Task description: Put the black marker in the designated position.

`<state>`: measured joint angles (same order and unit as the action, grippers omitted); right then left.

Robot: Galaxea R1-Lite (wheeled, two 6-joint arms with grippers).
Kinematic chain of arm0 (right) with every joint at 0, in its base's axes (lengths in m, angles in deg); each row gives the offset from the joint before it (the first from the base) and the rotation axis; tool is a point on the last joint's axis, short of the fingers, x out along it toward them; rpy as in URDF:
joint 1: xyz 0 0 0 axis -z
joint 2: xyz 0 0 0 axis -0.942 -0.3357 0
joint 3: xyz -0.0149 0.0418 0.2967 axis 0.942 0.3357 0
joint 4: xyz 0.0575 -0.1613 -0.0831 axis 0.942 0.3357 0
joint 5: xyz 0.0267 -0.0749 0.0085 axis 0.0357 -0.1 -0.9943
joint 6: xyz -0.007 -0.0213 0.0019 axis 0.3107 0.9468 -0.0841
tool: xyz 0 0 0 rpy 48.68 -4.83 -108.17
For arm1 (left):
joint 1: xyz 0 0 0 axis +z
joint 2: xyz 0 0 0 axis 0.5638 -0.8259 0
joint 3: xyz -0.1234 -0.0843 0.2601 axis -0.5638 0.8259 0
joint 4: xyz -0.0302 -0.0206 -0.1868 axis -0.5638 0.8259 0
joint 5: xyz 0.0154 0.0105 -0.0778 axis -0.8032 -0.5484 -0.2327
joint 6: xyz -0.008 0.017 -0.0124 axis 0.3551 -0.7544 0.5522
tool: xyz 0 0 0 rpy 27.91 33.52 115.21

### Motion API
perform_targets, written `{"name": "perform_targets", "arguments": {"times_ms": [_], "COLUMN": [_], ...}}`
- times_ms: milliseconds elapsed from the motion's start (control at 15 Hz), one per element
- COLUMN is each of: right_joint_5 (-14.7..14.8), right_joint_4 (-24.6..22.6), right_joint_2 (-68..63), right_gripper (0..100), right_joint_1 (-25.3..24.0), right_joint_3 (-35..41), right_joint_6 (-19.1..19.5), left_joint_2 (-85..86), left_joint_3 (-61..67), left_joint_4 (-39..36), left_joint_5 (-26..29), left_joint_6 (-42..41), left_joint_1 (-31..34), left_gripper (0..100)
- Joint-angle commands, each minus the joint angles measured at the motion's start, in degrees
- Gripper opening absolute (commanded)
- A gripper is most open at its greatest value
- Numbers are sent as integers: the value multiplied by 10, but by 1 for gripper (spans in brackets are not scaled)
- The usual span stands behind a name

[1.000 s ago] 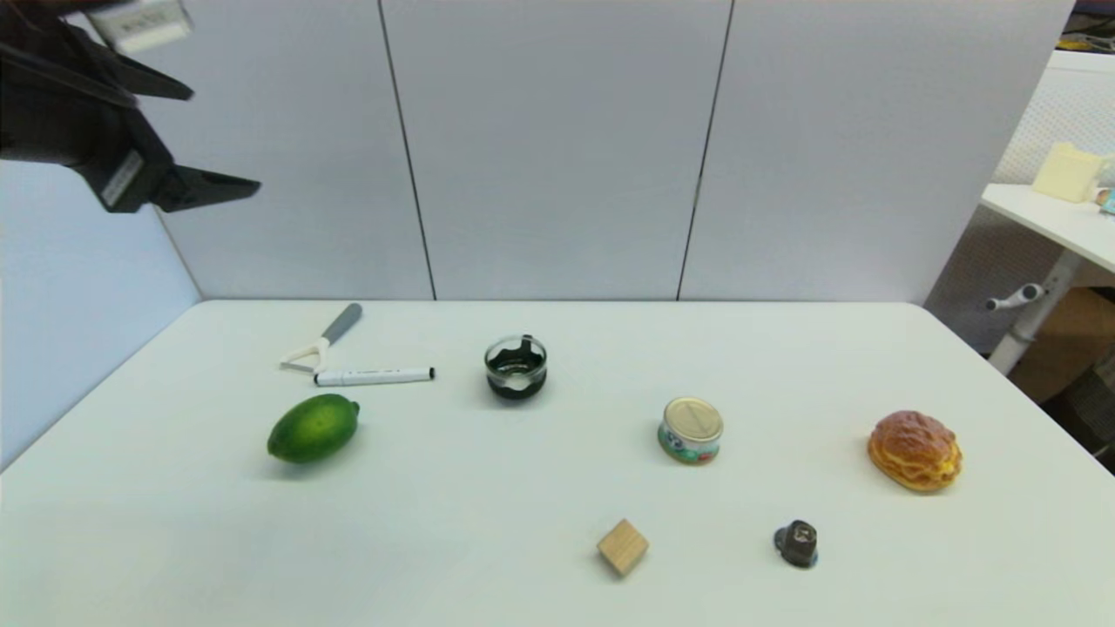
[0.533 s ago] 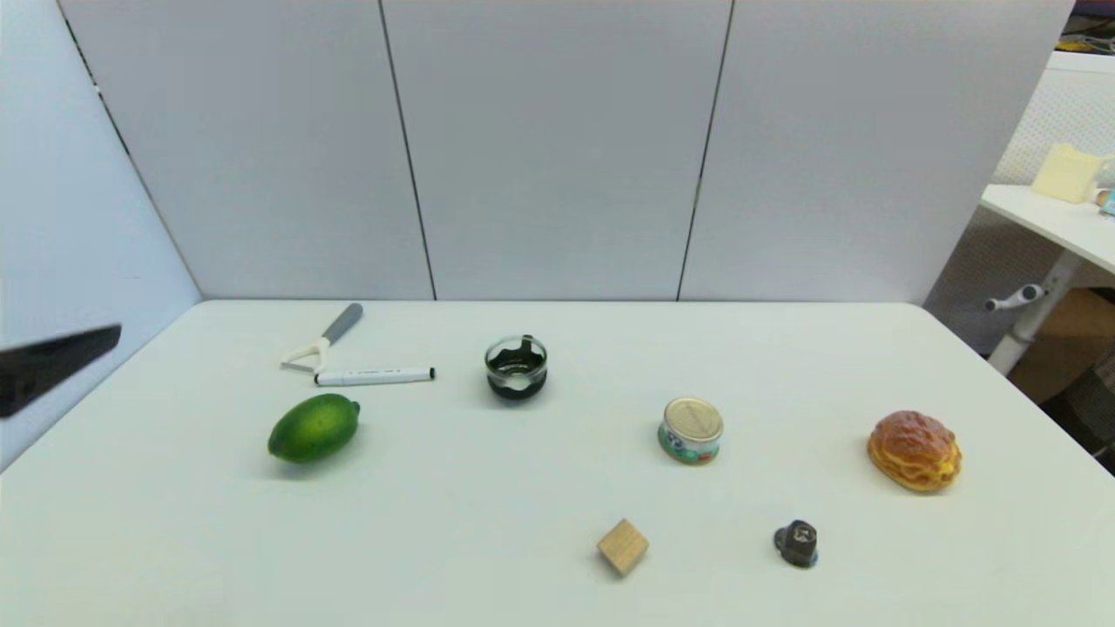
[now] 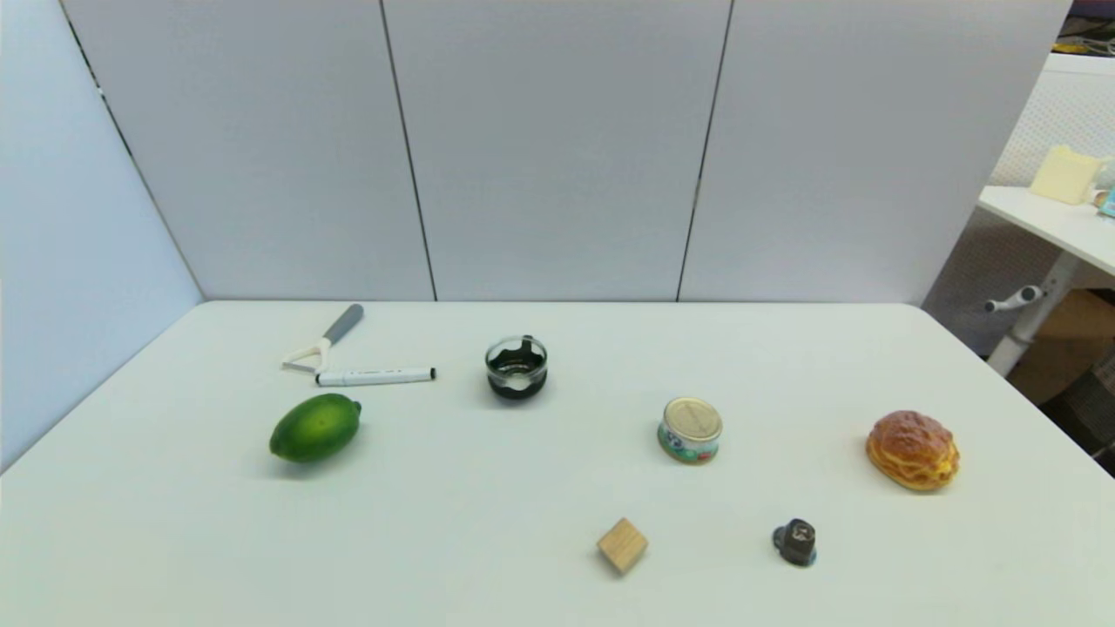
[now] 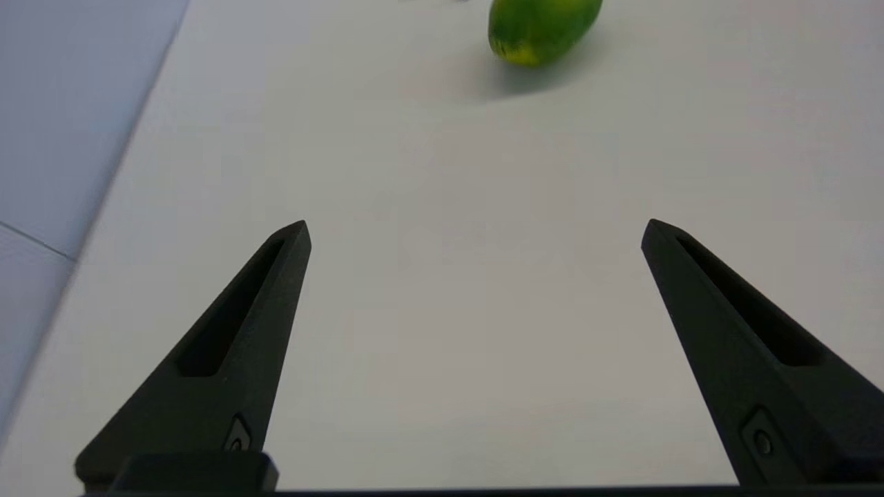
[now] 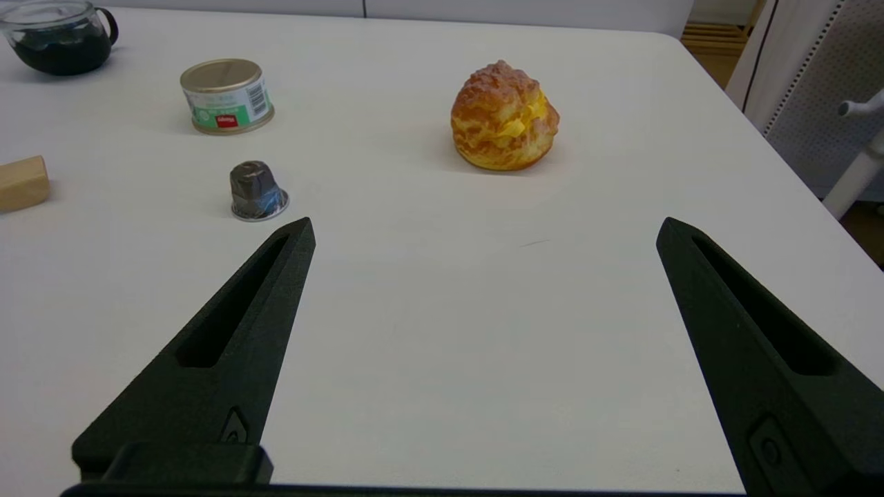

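Black marker [image 3: 375, 376] lies flat on the table [image 3: 488, 488] just beside the peeler [image 3: 322, 340], above the lime [image 3: 314, 427]; your left pincer [image 4: 476, 228] is moving and your right pincer [image 5: 483, 228] sits parked, both with fingers wide apart, holding nothing.

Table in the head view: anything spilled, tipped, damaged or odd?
Nothing stands out. The black marker lies flat beside the peeler, its end close to the peeler's head; contact is unclear. Lime, can and pastry sit intact.

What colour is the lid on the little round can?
Gold; the can shows it best in the right wrist view.
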<state>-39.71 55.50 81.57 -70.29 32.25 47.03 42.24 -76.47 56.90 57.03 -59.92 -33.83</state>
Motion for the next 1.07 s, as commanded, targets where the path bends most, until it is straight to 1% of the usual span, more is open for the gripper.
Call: {"name": "perform_targets", "arguments": {"times_ms": [67,133,200,333,400,1067], "right_joint_5": [0,0,0,0,0,0], "right_joint_4": [-1,0,0,0,0,-1], "right_joint_2": [-1,-1,-1,-1,-1,-1], "right_gripper": [100,100,100,100,100,100], "right_joint_1": [0,0,0,0,0,0], "right_joint_3": [0,0,0,0,0,0], "right_joint_6": [0,0,0,0,0,0], "left_joint_2": [131,140,152,180,179,179], "left_joint_3": [113,120,121,121,121,121], "left_joint_4": [-74,-93,-96,-90,-88,-88], "left_joint_5": [12,11,8,-1,-4,-6], "left_joint_6": [41,45,52,103,113,117], "left_joint_1": [-6,-6,-6,-6,-6,-6], "left_gripper": [100,100,100,100,100,100]}}
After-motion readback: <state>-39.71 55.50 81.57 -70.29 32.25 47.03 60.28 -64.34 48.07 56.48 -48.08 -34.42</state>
